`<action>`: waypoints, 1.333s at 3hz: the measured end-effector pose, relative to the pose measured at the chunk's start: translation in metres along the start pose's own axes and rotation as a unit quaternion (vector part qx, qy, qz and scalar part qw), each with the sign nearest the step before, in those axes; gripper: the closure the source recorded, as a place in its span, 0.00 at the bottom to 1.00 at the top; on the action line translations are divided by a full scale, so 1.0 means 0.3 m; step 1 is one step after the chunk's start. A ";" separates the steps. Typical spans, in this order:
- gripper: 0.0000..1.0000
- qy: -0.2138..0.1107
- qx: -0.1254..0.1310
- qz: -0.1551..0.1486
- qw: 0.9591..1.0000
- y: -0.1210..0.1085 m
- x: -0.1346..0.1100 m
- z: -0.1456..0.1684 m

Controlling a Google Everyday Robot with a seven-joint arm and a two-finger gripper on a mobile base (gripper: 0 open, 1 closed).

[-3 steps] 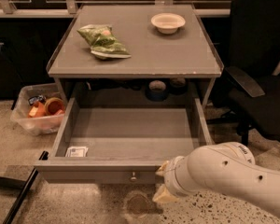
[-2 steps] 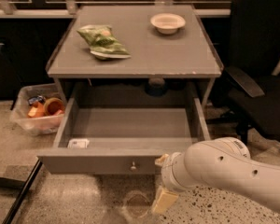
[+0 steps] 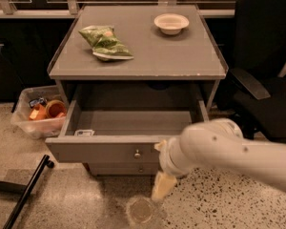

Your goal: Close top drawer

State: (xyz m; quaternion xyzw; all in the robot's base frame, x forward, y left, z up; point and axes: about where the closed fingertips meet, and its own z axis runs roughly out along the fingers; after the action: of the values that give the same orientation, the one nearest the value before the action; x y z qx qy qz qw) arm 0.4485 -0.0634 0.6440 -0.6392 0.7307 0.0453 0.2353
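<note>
1. You are looking at the top drawer standing open under the front edge of the bench. Its flat grey front is sitting well out past that edge.
2. The small round knob is showing at the middle of the drawer front, with nothing gripping it.
3. Inside the drawer, a small white packet is lying in the front left corner against the front panel. The rest of the grey floor is showing bare.
4. The gripper is hanging below the drawer front, to the right of the knob and under the bench's front edge toward its right corner. It is pointing down at the speckled floor.
5. The gripper is apart (two pale fingers are showing, a small one above and a larger one below).
6. The white arm is reaching in from the right and covering the right end of the drawer front. Whether it is touching the panel is not clear.
7. A lower drawer front is sitting shut beneath the open one.
8. On the bench top, a green snack bag is lying near the back left corner. A pale bowl is sitting near the back right corner, well apart from the bag.
9. A clear plastic bin is resting on the floor beside the bench's left edge.
10. A black office chair is standing off the right edge.
</note>
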 end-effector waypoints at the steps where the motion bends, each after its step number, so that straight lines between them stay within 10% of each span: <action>1: 0.00 0.000 -0.001 -0.003 1.000 -0.012 -0.007 0.004; 4: 0.65 0.010 0.011 -0.011 1.000 -0.431 -0.061 0.060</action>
State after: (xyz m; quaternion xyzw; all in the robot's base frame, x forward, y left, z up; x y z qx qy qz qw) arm 0.5785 -0.0631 0.6658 -0.6448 0.7267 0.0277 0.2355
